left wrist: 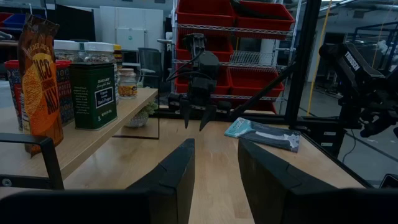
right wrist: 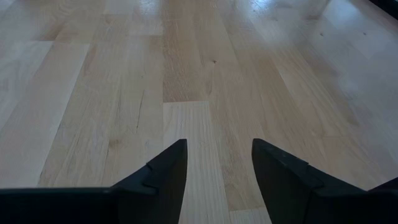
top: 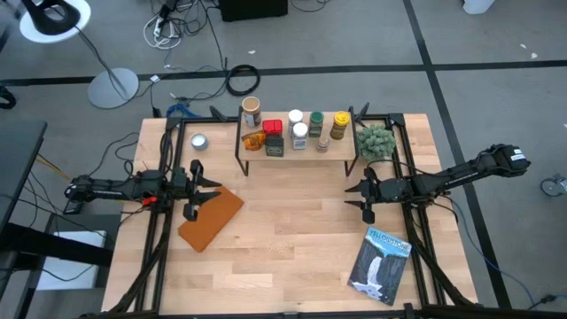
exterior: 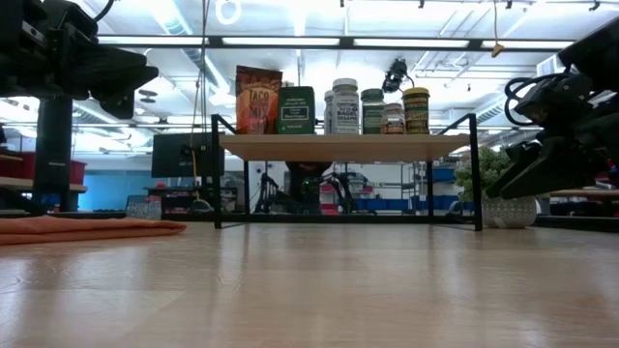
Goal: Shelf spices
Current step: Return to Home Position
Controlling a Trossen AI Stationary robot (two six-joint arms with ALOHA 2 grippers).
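Left jaws: a gap is being kept between the two fingers of the left gripper (top: 211, 191), and nothing is being held in it.
Right jaws: the fingers of the right gripper (top: 352, 197) are also being kept apart, with only bare table (right wrist: 186, 74) being seen between them.
Left gripper place: it is being held over the table at about 9 o'clock in the high view, just beside the flat brown slab (top: 211, 218).
Right gripper place: it is being held at about 3 o'clock, and it is being pointed toward the middle of the table.
Shelf: the shelf (top: 328, 150) is being seen at 12 o'clock, at the far edge of the table.
Spices: the spices (top: 299, 131) are being kept in a row on top of the shelf; an orange packet (exterior: 258, 100), a dark box (exterior: 296, 109) and some jars with lids (exterior: 345, 105) are being shown in the low view.
Tan cylinder: the tan cylinder (top: 252, 111) is being seen at the shelf's far left corner.
Other things: a small silver tin (top: 198, 141) is being seen at 10 o'clock, a little green plant (top: 376, 140) at 2 o'clock, and a blue booklet (top: 381, 263) at 5 o'clock.
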